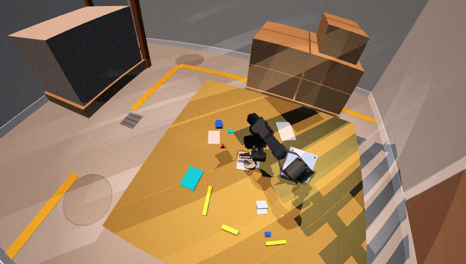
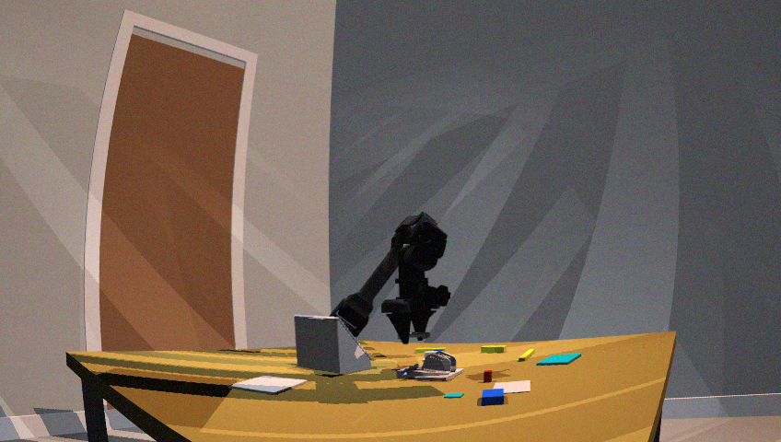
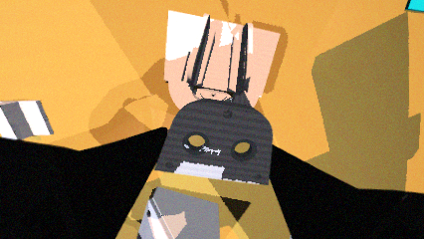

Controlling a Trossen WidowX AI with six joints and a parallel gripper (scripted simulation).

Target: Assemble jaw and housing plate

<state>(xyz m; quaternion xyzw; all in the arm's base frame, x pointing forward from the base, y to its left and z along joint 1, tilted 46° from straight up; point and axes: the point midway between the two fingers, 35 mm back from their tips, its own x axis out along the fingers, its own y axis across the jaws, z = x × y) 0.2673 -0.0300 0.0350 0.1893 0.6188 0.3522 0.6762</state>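
Your arm's claw [image 1: 259,160] [image 2: 412,335] [image 3: 216,140] is clamped on the housing plate [image 2: 421,335] [image 3: 219,124], a finger at either side of it. The plate, dark in the wrist view and pierced by two round holes, is held above the table [image 1: 156,196] [image 2: 602,383] [image 3: 114,30], apart from the pale base [image 1: 241,166] [image 2: 451,374] [image 3: 269,55]. Note that the plate is not yet seated on the stubs.

The base lies on the tabletop with upright parts standing on it (you cannot tell from these views whether the gear teeth mesh, or how each jaw sits on its pin). In the wrist view, you see the base just beyond the plate's rounded edge, which overlaps it in the view.

Elsewhere on the table, you find a red cube [image 1: 222,146] [image 2: 487,376] near a flat pale square [image 1: 214,137] [image 2: 516,386], and a cyan slab [image 1: 192,178] [image 2: 558,359] [image 3: 417,5] well apart from your arm.
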